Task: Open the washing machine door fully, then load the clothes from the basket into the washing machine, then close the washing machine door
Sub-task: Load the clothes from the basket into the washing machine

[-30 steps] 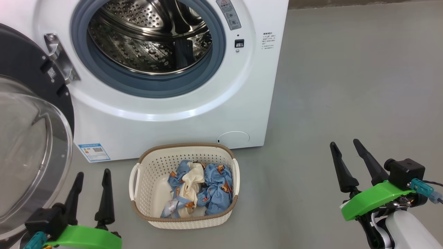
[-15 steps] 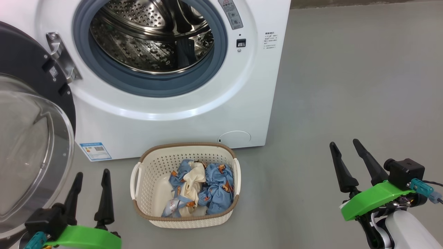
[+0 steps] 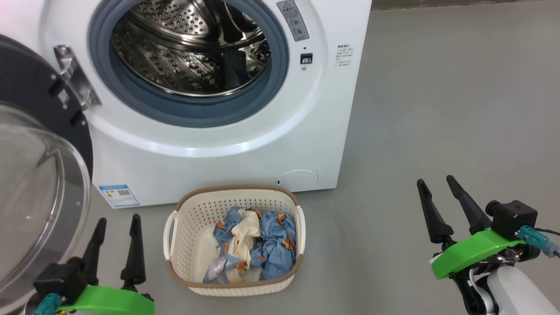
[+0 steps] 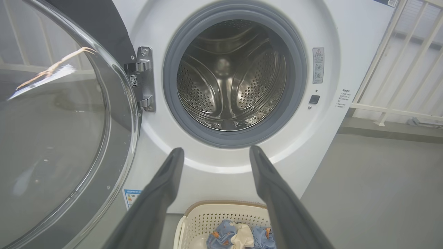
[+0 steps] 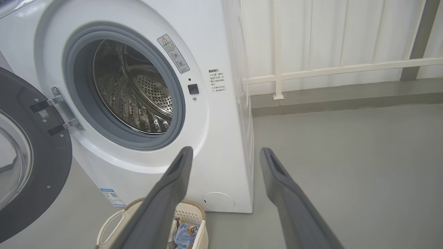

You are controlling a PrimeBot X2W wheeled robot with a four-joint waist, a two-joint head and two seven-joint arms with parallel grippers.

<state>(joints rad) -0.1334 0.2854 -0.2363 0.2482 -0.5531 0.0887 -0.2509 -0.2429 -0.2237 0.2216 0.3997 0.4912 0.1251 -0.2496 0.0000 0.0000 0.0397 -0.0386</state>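
Note:
The white washing machine (image 3: 210, 162) stands ahead with its steel drum (image 3: 188, 48) bare inside the grey seal. Its door (image 3: 39, 192), black rim and clear glass bowl, hangs swung wide open at the left (image 4: 59, 121). On the floor in front sits the cream basket (image 3: 188, 236), holding light blue printed and cream clothes (image 3: 253, 243). My left gripper (image 3: 118, 221) is open, low left of the basket and beside the door. Well to the right of the basket, my right gripper (image 3: 435, 181) is open, holding nothing. In the wrist views the basket (image 4: 207, 218) (image 5: 117, 218) lies below my fingers.
Grey floor (image 3: 437, 109) stretches open to the right of the machine. A white railing (image 5: 328, 71) and pale wall run behind it. A blue label (image 3: 118, 195) marks the machine's lower left corner, and a round filter cover (image 3: 297, 178) its lower right.
The head view has shifted slightly, so machine and basket sit a little lower in the picture. Both grippers hold the same open pose and nothing has been picked up.

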